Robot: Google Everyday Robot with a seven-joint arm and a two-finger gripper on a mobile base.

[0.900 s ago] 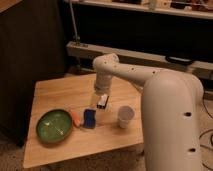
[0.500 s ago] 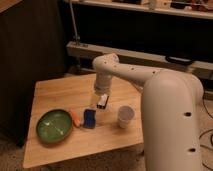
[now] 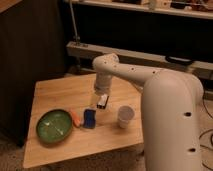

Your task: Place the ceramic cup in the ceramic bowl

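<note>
The white ceramic cup (image 3: 125, 116) stands upright on the wooden table (image 3: 60, 92), right of centre. The green ceramic bowl (image 3: 54, 125) sits near the table's front left, with nothing in it but pale glaze patches. My gripper (image 3: 102, 103) hangs from the white arm over the table's middle, a little left of and behind the cup, not touching it. It is well to the right of the bowl.
A blue object (image 3: 90, 118) and a small orange object (image 3: 76, 118) lie between the bowl and the cup, just below the gripper. The large white arm body (image 3: 170, 125) fills the right side. A dark shelf unit (image 3: 140, 30) stands behind the table.
</note>
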